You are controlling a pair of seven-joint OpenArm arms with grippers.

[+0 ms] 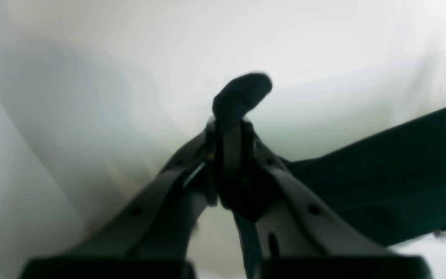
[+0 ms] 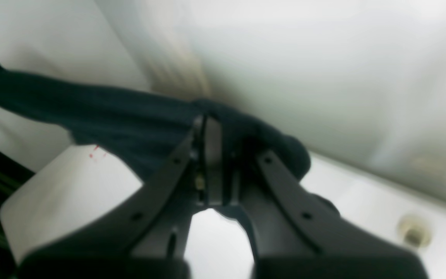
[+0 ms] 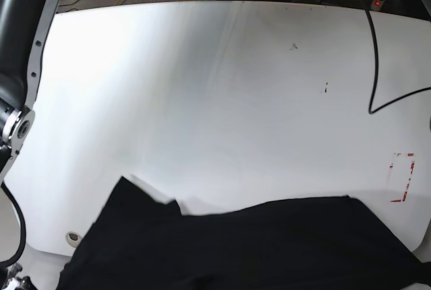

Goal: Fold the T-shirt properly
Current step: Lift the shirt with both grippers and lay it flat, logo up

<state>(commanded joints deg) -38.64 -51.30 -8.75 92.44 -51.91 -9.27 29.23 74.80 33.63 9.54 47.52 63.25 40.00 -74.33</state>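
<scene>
The black T-shirt hangs across the bottom of the base view, over the white table's near edge; its chest print is hidden. In the left wrist view my left gripper is shut on a bunched fold of the T-shirt, and the cloth stretches away to the right. In the right wrist view my right gripper is shut on another fold of the T-shirt, and the cloth stretches to the left. Both grippers hold the cloth above the table. Neither gripper shows in the base view.
A black cable lies over the table's far right. A red tape mark sits near the right edge. A round hole is at the near left corner. A dark arm segment stands along the left edge.
</scene>
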